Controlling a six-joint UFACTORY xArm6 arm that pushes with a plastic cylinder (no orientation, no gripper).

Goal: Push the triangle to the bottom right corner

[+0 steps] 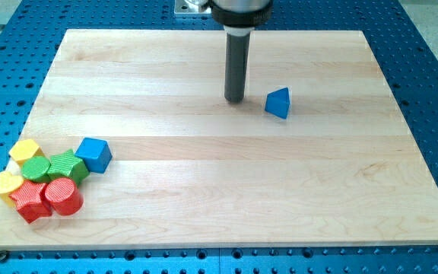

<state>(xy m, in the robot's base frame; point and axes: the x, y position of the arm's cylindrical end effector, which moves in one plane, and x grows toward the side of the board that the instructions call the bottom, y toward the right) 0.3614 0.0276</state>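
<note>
Blue triangle (278,103) sits on the wooden board (219,198), right of centre in the upper half of the frame, well apart from the bottom right corner. My tip (235,100) rests on the board just beside the triangle, on its left, with a narrow gap visible; not touching. The arm ends in a plain rod, so no fingers to report as apart or together.

Cluster at lower left of the frame, blocks packed close: blue cube (93,154), yellow block (25,151), green star-like block (67,165), green block (36,168), second yellow block (7,184), red cylinder (63,196), red ridged block (30,202).
</note>
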